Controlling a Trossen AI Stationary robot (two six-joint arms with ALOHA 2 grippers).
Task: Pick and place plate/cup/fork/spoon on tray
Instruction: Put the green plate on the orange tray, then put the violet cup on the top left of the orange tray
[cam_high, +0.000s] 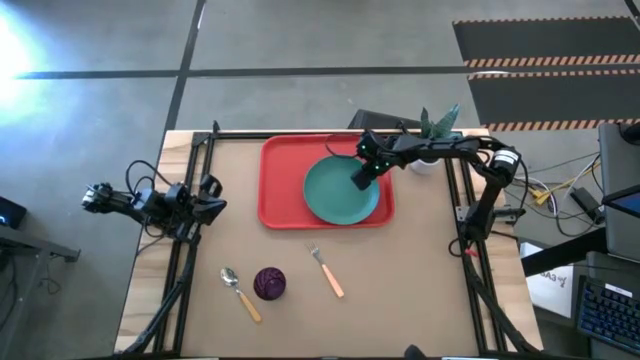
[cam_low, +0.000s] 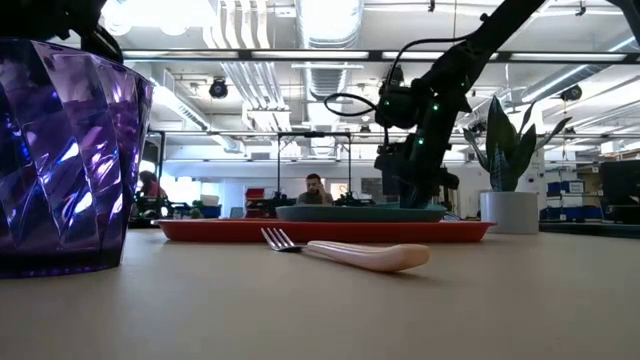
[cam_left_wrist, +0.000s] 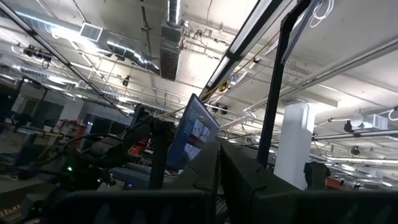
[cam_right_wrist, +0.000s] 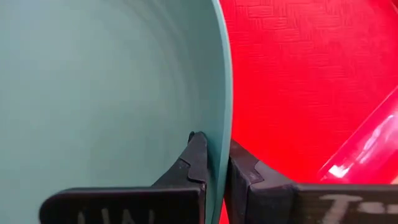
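The teal-green plate (cam_high: 340, 195) lies level in the right half of the red tray (cam_high: 285, 180) at the table's far middle. My right gripper (cam_high: 362, 178) is over the plate's far right rim and shut on it. The purple cup (cam_high: 269, 283) stands upright near the front edge, with the spoon (cam_high: 240, 292) lying to its left and the fork (cam_high: 327, 272) to its right, all on the bare table. My left gripper (cam_high: 210, 197) waits at the table's left edge, shut and empty. My right gripper pinches the plate's rim (cam_right_wrist: 221, 93) on its far right side, one finger (cam_right_wrist: 196, 158) inside over the plate's bowl and one (cam_right_wrist: 242, 168) outside over the tray. The fingers slant down from the far right. The plate sits level in the low view (cam_low: 360, 212); I cannot tell whether it rests on the tray.
A small white pot with a green plant (cam_high: 432, 140) stands to the right of my right gripper at the far right corner. The fork (cam_low: 350, 252) and the cup (cam_low: 60, 150) lie between the tray and the front edge. The table's left and right parts are bare board.
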